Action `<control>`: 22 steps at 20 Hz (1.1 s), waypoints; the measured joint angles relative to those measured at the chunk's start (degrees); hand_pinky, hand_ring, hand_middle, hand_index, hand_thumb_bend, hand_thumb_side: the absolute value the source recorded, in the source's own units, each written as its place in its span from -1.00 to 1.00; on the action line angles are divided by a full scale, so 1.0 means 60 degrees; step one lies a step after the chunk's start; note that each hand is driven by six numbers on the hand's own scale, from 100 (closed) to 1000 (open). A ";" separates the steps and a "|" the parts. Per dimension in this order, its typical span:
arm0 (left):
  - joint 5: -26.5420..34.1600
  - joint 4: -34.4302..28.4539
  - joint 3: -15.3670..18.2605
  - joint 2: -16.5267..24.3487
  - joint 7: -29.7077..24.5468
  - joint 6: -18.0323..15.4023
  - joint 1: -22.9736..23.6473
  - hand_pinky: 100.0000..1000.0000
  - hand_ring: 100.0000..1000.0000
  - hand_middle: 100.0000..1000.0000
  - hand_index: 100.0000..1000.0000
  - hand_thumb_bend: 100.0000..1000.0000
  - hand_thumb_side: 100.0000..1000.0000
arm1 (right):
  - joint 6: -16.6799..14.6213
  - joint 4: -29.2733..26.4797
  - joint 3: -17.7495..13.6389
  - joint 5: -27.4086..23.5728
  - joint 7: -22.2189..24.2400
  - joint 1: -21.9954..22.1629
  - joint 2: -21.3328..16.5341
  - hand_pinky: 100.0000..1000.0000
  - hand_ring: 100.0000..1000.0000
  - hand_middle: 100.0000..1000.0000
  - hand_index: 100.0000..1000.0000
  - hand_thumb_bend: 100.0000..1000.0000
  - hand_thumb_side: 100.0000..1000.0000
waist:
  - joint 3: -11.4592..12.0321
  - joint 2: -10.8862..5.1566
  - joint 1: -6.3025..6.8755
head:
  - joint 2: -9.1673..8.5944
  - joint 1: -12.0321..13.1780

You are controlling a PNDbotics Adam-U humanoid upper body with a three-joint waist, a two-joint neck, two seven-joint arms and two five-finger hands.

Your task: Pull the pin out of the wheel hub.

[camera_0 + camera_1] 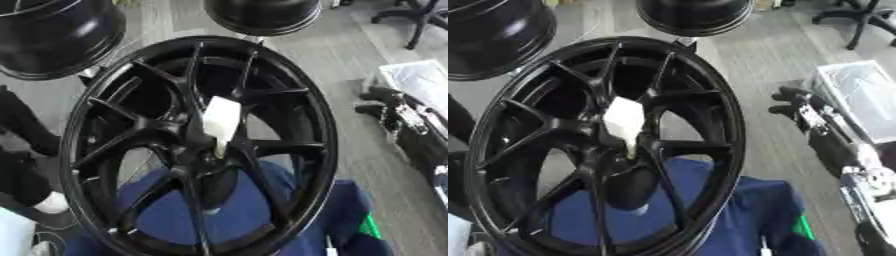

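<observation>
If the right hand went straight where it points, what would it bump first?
Probably the wheel's outer rim: the right hand points left at it, short of the white pin. Depth is unclear.

Wheel (105, 130) is showing glossy black metal, smooth, with rim and spokes catching pale reflections. Pin (220, 122) is appearing as matt off-white plastic. Cloth (236, 215) beneath is looking like soft blue fabric, matt. Floor (350, 60) is presenting grey wood-grain planks. Right hand (815, 120) is showing black and silver metal.
</observation>
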 measured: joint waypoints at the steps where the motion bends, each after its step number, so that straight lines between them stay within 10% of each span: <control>1: 0.0102 0.0030 0.0182 0.0083 0.0198 0.0022 0.0354 0.67 0.61 0.32 -0.37 -1.00 -0.54 | -0.0012 -0.0018 -0.0014 0.0000 -0.0017 0.0000 0.0001 1.00 0.55 0.57 0.69 -1.00 0.24 | 0.0007 0.0011 -0.0005 | -0.0015 -0.0001; 8: 0.0596 0.0630 0.0813 0.0150 0.0644 -0.0050 0.2121 0.75 0.70 0.49 0.58 -1.00 -1.00 | -0.0016 -0.0045 -0.0108 -0.0009 -0.0102 -0.0001 0.0003 1.00 0.55 0.57 0.69 -1.00 0.25 | 0.0017 0.0035 -0.0061 | -0.0046 -0.0009; 9: 0.0628 0.0717 0.0853 0.0149 0.0608 -0.0088 0.2269 0.79 0.73 0.55 0.74 -0.87 -0.90 | -0.0016 -0.0045 -0.0108 -0.0010 -0.0103 -0.0001 0.0003 1.00 0.55 0.57 0.69 -1.00 0.24 | 0.0019 0.0037 -0.0066 | -0.0046 -0.0009; 11: 0.0649 0.0862 0.0918 0.0146 0.0508 -0.0218 0.2518 0.83 0.78 0.61 0.81 -0.22 0.06 | -0.0016 -0.0046 -0.0109 -0.0012 -0.0103 -0.0003 0.0004 1.00 0.55 0.57 0.69 -1.00 0.25 | 0.0020 0.0041 -0.0074 | -0.0046 -0.0009; 14: 0.0436 0.1059 0.1016 0.0144 0.0336 -0.0504 0.2790 0.85 0.79 0.61 0.81 -0.08 0.31 | -0.0015 -0.0046 -0.0109 -0.0013 -0.0103 -0.0003 0.0004 1.00 0.55 0.57 0.69 -1.00 0.24 | 0.0032 0.0041 -0.0075 | -0.0046 -0.0009; 18: 0.0068 0.1216 0.1121 0.0134 0.0076 -0.0780 0.2926 0.84 0.79 0.60 0.79 -0.25 0.40 | -0.0015 -0.0046 -0.0109 -0.0014 -0.0103 -0.0003 0.0004 1.00 0.55 0.57 0.69 -1.00 0.24 | 0.0050 0.0041 -0.0077 | -0.0046 -0.0010; 20: 0.0062 0.1240 0.1181 0.0126 0.0067 -0.0800 0.2924 0.78 0.76 0.57 0.74 -0.90 0.43 | -0.0015 -0.0046 -0.0109 -0.0014 -0.0103 -0.0003 0.0004 1.00 0.55 0.57 0.69 -1.00 0.24 | 0.0050 0.0041 -0.0078 | -0.0046 -0.0010; 22: 0.0396 0.1197 0.1290 0.0043 0.0347 -0.0706 0.2897 0.64 0.67 0.50 0.72 -1.00 0.59 | -0.0015 -0.0046 -0.0109 -0.0014 -0.0102 -0.0003 0.0004 1.00 0.55 0.57 0.69 -1.00 0.24 | 0.0053 0.0041 -0.0079 | -0.0046 -0.0010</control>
